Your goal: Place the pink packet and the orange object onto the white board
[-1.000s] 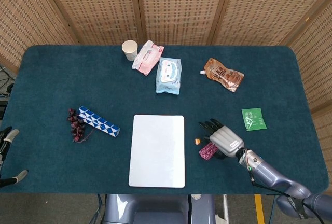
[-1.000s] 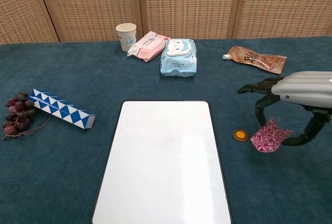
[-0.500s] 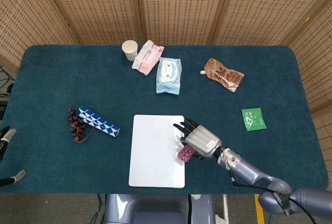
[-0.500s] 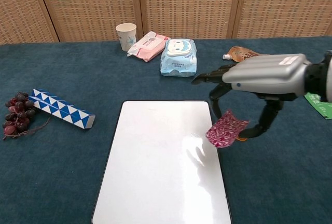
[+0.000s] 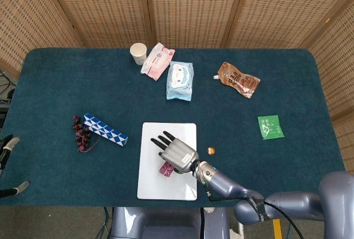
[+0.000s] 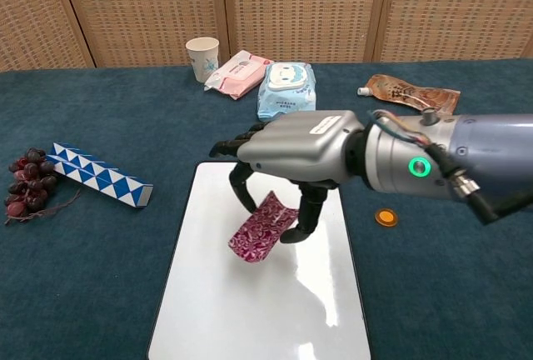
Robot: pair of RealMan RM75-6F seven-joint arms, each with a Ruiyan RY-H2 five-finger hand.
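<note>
You have the white board (image 6: 266, 310) lying flat near the front edge of the table (image 5: 55, 95), and your right hand (image 6: 287, 150) hangs over its middle. That hand pinches the pink packet (image 6: 261, 231) between thumb and a finger, with the other fingers spread above it. In the chest view the packet sits low over the board; whether its bottom edge touches the surface, you cannot tell from either camera.

Judging by this, you are in step 1 of 2: delivering the packet. Your next move calls for lowering until the packet rests on the board, then letting the pinch go and lifting straight up so it does not drag off.

After that comes the orange object (image 6: 385, 217), a small disc on the cloth just beside the board's right edge. It looks flat and tiny, so expect a delicate fingertip pick.

Your left hand (image 5: 8, 164) sits at the far left edge of the head view, off the table, fingers apart and holding nothing.
</note>
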